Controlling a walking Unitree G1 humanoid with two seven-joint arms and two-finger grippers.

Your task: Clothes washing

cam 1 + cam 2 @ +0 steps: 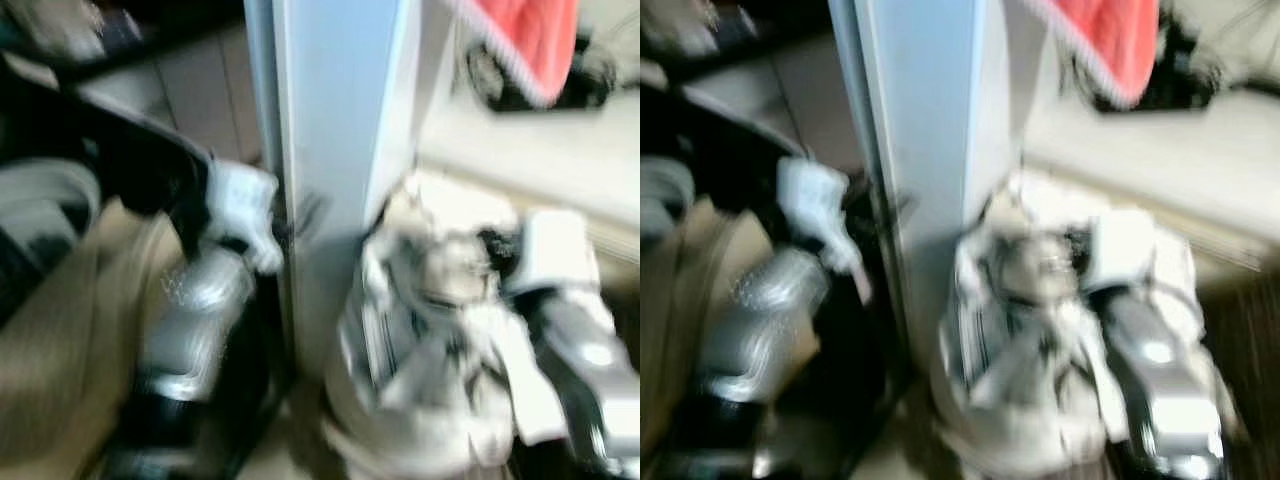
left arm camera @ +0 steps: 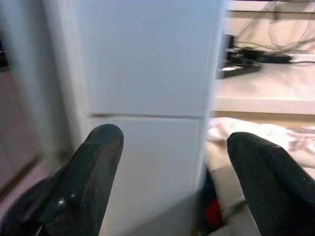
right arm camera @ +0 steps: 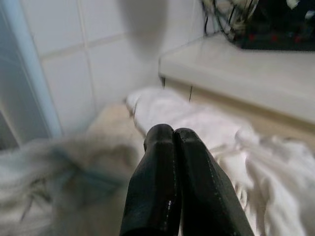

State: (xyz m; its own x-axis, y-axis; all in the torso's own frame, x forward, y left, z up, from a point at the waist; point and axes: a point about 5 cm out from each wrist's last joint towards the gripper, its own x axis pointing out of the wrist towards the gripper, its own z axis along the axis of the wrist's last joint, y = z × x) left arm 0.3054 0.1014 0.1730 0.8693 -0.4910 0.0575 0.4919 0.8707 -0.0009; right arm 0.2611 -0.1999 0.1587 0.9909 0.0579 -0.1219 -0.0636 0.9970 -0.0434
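The eye views are blurred. A bundle of white and striped clothes (image 1: 430, 330) bulges at the lower right, against my right arm (image 1: 585, 350). In the right wrist view my right gripper (image 3: 173, 132) is shut, its black fingers pressed together with nothing seen between them, above white cloth (image 3: 197, 123) lying by a tiled wall. My left arm (image 1: 195, 300) reaches forward on the left. My left gripper (image 2: 172, 142) is open, facing a white panel (image 2: 147, 59) at close range, with pale cloth (image 2: 256, 137) off to one side.
A tall white panel edge (image 1: 330, 150) stands upright between my two arms. A red cloth (image 1: 530, 40) hangs at the top right above a pale ledge (image 1: 540, 150). Beige fabric (image 1: 60, 340) lies at the left. Cables and a dark device (image 3: 275, 29) sit on the ledge.
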